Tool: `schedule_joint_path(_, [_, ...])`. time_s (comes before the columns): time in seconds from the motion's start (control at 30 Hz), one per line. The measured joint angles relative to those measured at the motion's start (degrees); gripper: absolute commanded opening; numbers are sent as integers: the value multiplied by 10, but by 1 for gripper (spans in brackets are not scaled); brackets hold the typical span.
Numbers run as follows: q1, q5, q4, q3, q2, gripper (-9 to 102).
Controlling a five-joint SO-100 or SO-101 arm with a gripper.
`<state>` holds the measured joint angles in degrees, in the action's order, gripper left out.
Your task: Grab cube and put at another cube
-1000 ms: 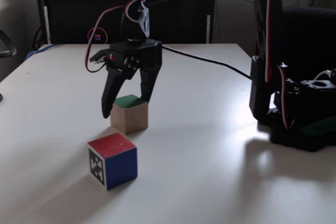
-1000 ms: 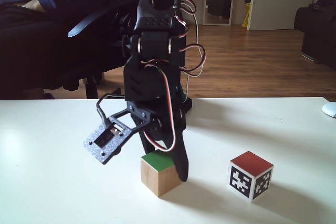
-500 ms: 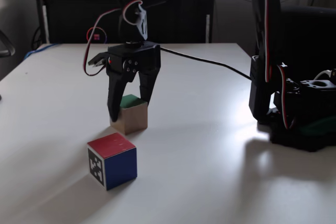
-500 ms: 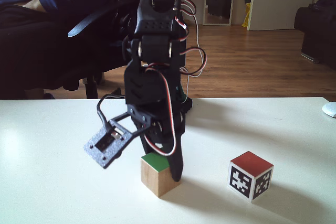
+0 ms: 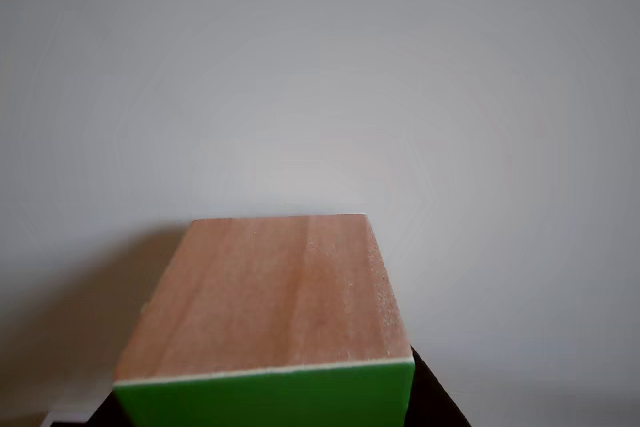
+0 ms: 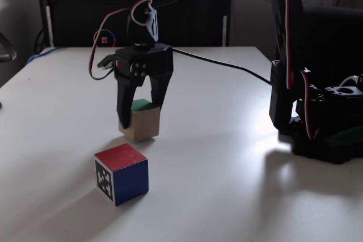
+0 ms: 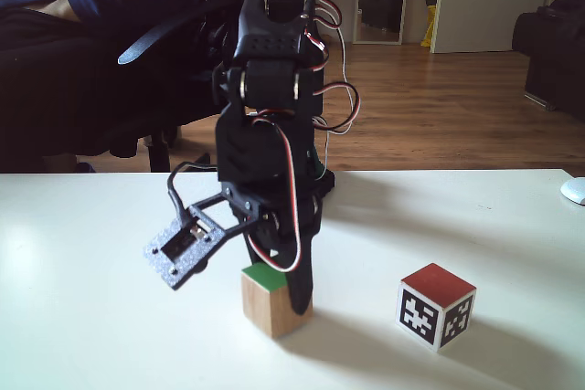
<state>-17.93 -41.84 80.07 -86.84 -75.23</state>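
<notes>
Two low fixed views face the table (image 6: 227, 185) from seemingly opposite sides, sharing both blocks; the other view looks closely onto the cube (image 5: 270, 317).

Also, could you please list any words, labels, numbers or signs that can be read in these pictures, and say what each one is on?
No words, brand names or numbers can be read in any view.
The red-faced cube carries a black-and-white square marker on its white faces: a pattern, not text.
A small lit purple ring with red and blue spots shows on the dark cabinet behind the table: too small to read.
The green-faced cube bears no print.
</notes>
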Motion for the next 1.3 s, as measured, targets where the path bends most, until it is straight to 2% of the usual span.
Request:
schedule_joint_path(0.37, [99, 79, 85, 0, -149, 18])
schedule_joint_path(0.67, [230, 176, 152, 54, -177, 19])
schedule_joint_path(0.9, [293, 230, 187, 151, -106, 19])
schedule_joint_path(1.3, [288, 251, 192, 256, 16, 19])
